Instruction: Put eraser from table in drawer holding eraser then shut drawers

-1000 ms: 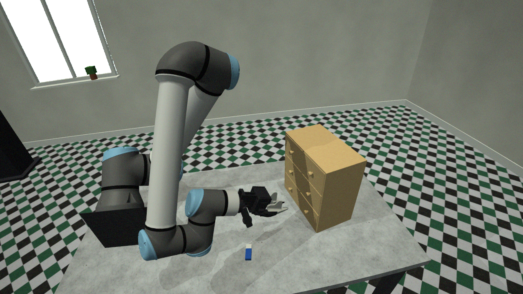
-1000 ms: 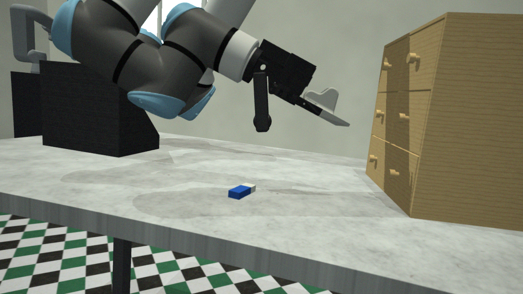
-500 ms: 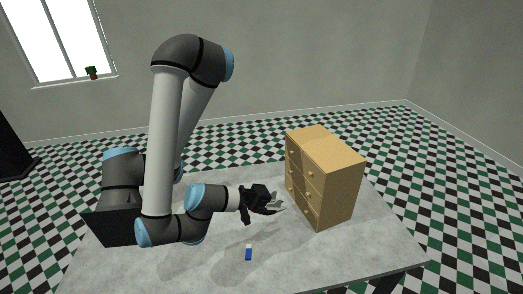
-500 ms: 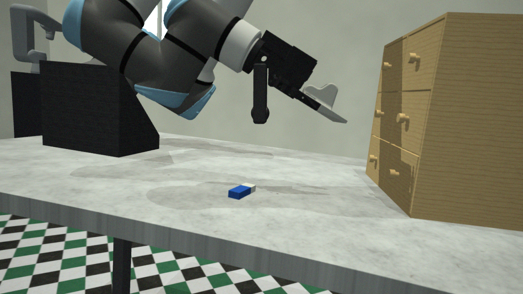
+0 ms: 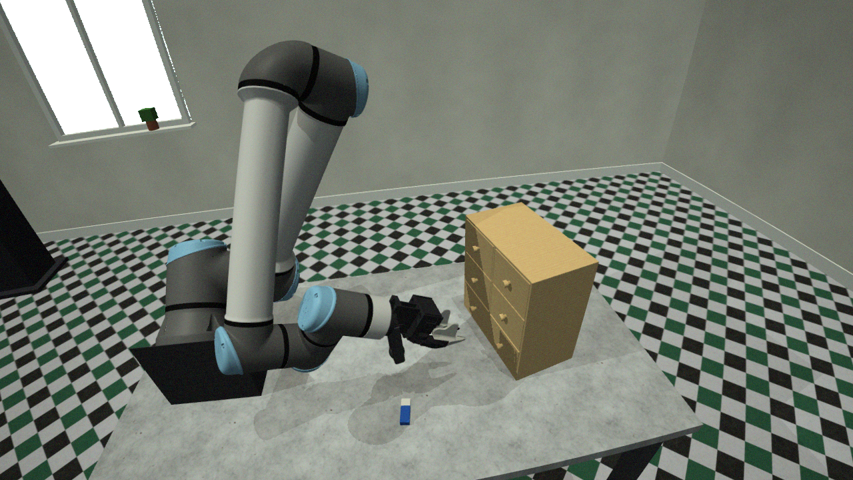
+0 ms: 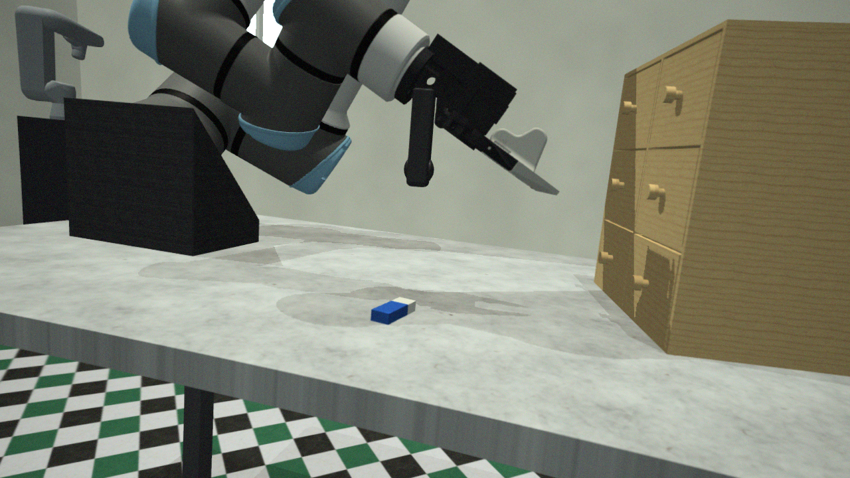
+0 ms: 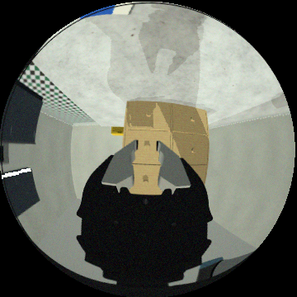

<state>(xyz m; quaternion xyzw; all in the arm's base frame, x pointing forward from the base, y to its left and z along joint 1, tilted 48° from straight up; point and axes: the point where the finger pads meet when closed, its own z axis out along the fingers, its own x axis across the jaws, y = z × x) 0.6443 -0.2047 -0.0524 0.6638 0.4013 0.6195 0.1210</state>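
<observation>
Exterior view: hand (image 5: 458, 333) (image 6: 544, 163) (image 7: 147, 141) apart, air between fingertips and chest (image 5: 554, 316) (image 6: 766, 196) (image 7: 140, 115); eraser (image 5: 404, 411) (image 6: 392, 311) (image 7: 108, 11) inside table (image 5: 536, 441) (image 6: 505, 380) (image 7: 243, 54) edge

Elbow (image 5: 280, 68) raised, jaws (image 5: 460, 333) (image 6: 544, 169) higher, tipped more steeply down, shadows shifted on chest (image 5: 554, 322) (image 6: 766, 196) (image 7: 186, 117)
</observation>
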